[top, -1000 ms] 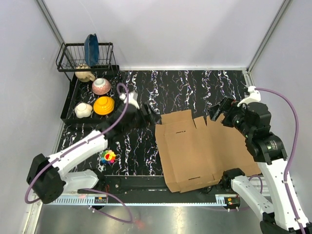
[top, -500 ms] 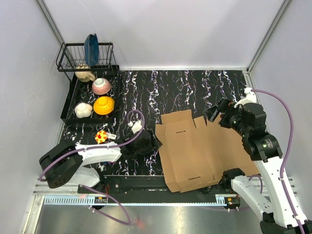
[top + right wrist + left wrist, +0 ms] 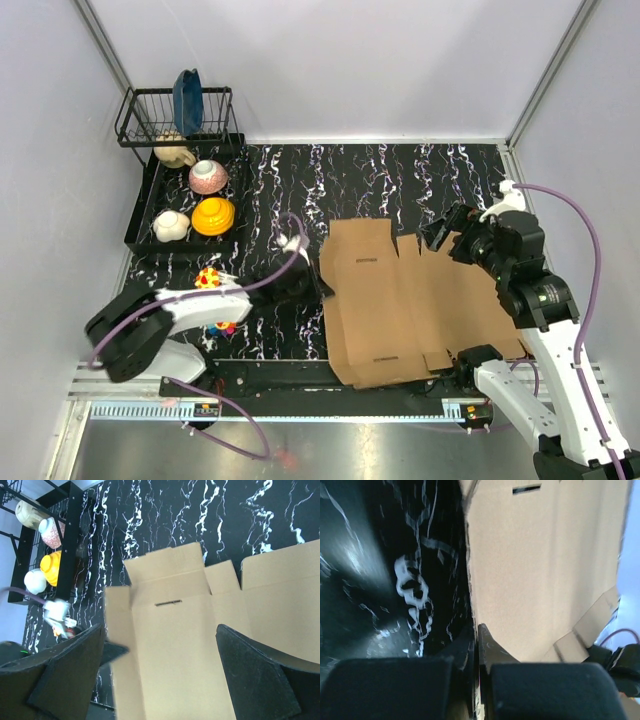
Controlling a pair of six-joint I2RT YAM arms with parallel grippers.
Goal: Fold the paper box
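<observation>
White walls (image 3: 350, 70) close in a black, white-veined tabletop (image 3: 400, 180). The paper box (image 3: 420, 300) lies unfolded beneath the right gripper (image 3: 160, 630), whose jaws are spread wide and hold nothing. The left gripper (image 3: 476, 647) pinches the box's left edge between its jaws. The right arm hides the box's near corner. The left wrist view is blurred.

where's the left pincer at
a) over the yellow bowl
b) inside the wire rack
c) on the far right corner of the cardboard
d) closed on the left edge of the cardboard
d: the left pincer is closed on the left edge of the cardboard, and its own wrist view shows that edge running in between the fingertips.
</observation>
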